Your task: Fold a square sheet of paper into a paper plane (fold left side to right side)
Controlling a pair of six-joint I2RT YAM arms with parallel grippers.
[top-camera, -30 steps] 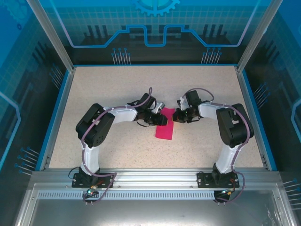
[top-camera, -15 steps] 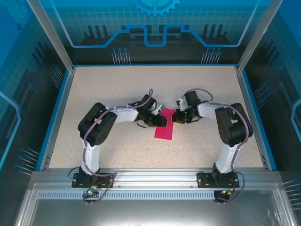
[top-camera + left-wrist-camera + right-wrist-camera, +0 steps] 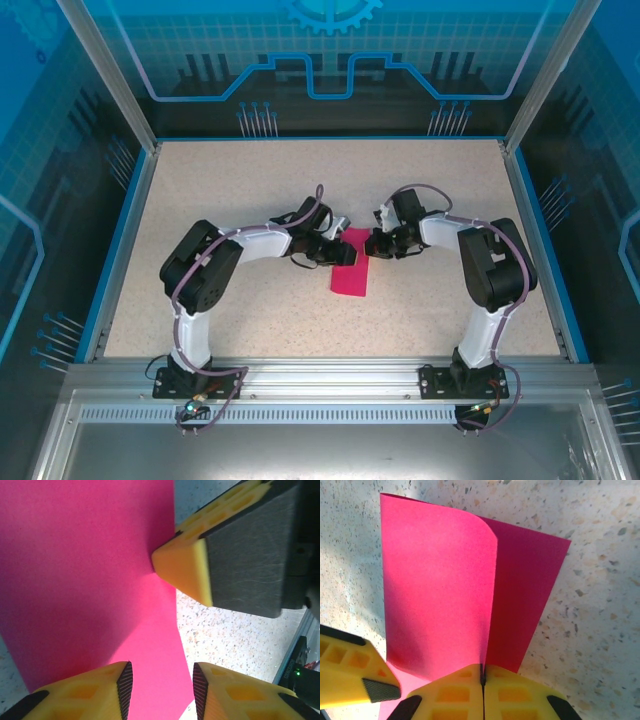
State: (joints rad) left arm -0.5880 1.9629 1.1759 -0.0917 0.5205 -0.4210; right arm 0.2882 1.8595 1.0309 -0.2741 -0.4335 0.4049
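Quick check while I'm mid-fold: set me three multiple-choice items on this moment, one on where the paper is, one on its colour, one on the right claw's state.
1. Where does the sheet of paper lie?
A. On the table, between the left claw and the right claw.
B. At the table's far left corner.
C. Hanging off the table's right edge.

2. What colour is the sheet?
A. White.
B. Magenta-pink.
C. Blue.

3. How does the right claw stand?
A. Wide open over bare table.
B. Half open, touching nothing.
C. Shut on the sheet's lifted flap.

Answers:
1 A, the top view shows it between both claw tips.
2 B, every view shows that colour.
3 C, the right wrist view shows the fingers closed, with the flap's edge running into their seam.
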